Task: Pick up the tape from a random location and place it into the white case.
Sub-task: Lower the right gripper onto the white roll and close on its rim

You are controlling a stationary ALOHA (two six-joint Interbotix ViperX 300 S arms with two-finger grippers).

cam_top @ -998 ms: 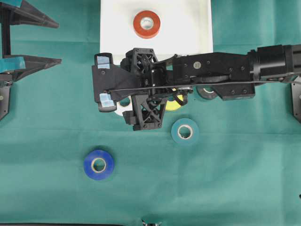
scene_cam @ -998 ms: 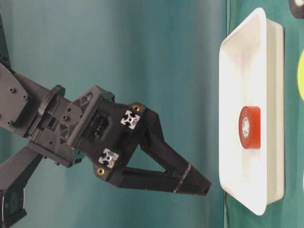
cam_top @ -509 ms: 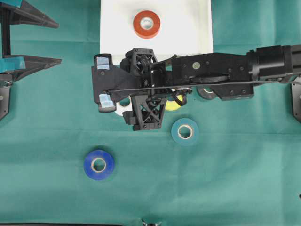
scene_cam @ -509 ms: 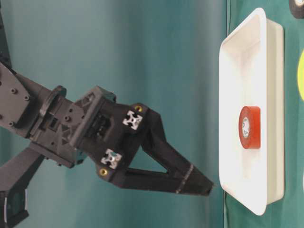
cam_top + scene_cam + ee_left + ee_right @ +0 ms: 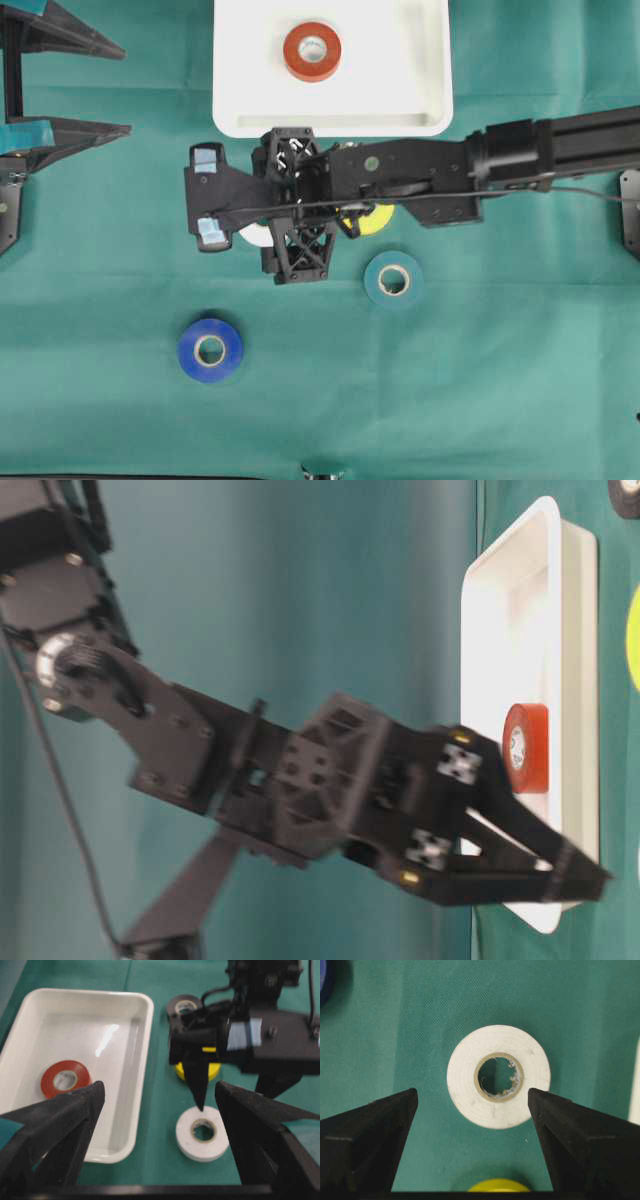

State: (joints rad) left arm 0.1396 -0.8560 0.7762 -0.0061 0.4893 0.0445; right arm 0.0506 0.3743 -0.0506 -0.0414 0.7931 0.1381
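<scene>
Hovering over the white tape roll — right gripper has both fingers spread wide, one on each side of the roll, touching nothing and holding nothing. White roll lies flat on the green cloth, just outside the white case, near its long rim. Red tape roll lies flat inside the case. Yellow roll sits on the cloth just beside the white one, partly under the right arm; black roll beyond it. Teal roll and blue roll lie on the cloth well apart from the case. Left gripper is parked at the left edge — fingers spread, empty.
</scene>
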